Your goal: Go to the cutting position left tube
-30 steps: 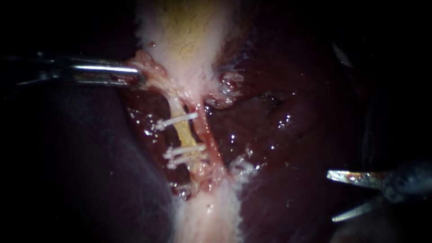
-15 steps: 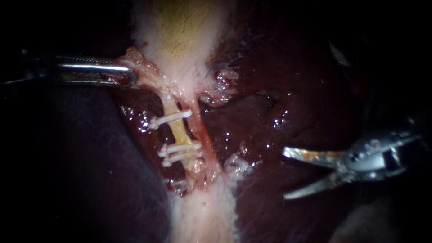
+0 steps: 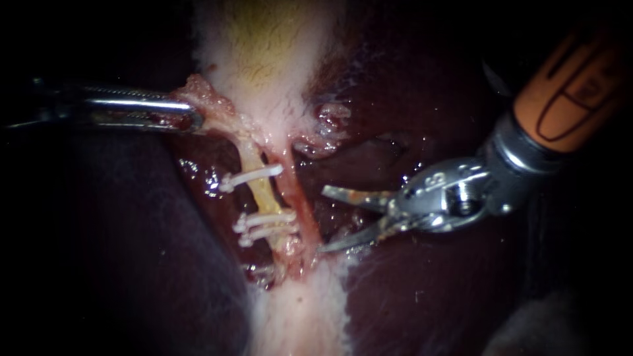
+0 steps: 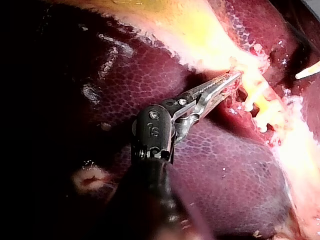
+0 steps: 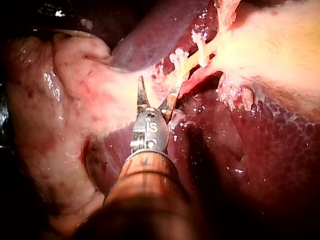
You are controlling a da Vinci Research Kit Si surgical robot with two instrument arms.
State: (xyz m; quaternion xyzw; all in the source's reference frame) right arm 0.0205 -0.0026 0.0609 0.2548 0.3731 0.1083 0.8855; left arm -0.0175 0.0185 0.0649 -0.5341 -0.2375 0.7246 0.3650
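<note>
Approach step: right instrument point(image 3: 326, 221) spread open, empty, just beside the right tube point(image 3: 298, 201); clipped yellow left tube point(image 3: 262, 191) lies beyond; left instrument point(image 3: 188, 117) seemingly clamps tissue point(image 3: 204, 99); next, straddle the gap between clips point(image 3: 254, 175).

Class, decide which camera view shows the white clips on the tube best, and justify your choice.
The endoscope view: three clips lie fully exposed across the yellowish tube. The left wrist view shows only a few pale ends; the right wrist view shows them bunched and overlapping.
</note>
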